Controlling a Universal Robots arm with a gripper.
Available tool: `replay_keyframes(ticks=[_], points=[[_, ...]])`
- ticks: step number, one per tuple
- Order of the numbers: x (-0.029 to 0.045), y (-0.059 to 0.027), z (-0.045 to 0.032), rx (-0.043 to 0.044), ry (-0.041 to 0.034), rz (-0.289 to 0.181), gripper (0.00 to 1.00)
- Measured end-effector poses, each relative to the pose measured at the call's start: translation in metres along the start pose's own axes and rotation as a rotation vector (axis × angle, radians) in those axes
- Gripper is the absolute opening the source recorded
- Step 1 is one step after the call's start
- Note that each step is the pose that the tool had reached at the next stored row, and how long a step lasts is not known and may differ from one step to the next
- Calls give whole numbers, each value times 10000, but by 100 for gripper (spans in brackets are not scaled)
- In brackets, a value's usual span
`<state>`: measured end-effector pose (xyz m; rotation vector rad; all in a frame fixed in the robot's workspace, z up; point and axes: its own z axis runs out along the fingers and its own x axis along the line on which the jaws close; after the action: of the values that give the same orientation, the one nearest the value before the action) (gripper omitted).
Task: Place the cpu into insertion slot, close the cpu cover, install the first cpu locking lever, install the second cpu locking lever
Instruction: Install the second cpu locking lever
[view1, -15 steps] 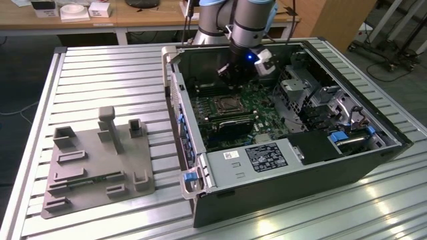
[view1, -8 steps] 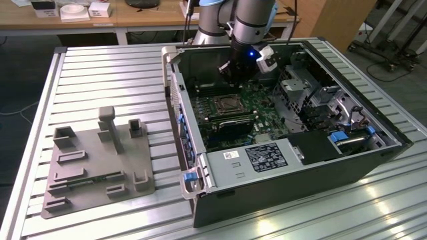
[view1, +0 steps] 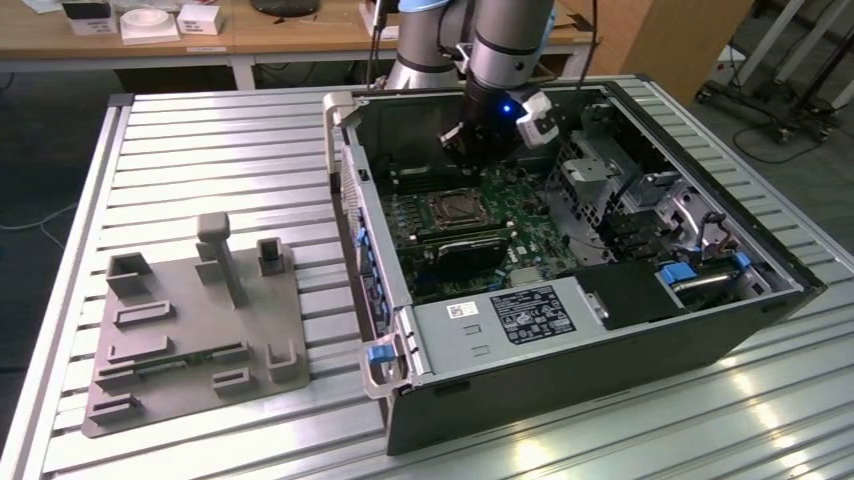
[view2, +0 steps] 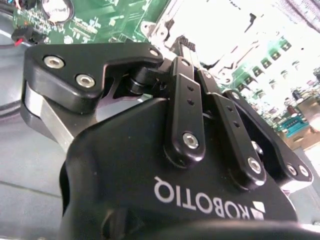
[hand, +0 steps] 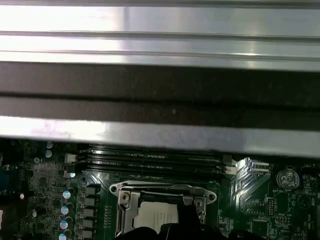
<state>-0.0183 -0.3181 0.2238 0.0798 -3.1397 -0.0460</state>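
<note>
The tool (view1: 470, 150) hangs inside the open computer case (view1: 747, 320), just beyond the insertion slot (view1: 454, 209). The cpu (hand: 156, 217) lies in that slot. The tool is fully shut.

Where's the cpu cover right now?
The cpu cover lies closed over the insertion slot mid-motherboard in the exterior view, just below the gripper; in the first wrist view it sits beside the memory slots.
</note>
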Motion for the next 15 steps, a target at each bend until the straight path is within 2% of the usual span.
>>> replay_keyframes(ticks=[4,6,10,14,15], points=[[-6,-52,-1,0,2,1,10],[-32,-66,-1,-1,5,0,10],[-83,-75,-2,1,10,2,10],[-87,-80,-1,2,10,2,10],[-87,-81,-1,27,11,1,10]])
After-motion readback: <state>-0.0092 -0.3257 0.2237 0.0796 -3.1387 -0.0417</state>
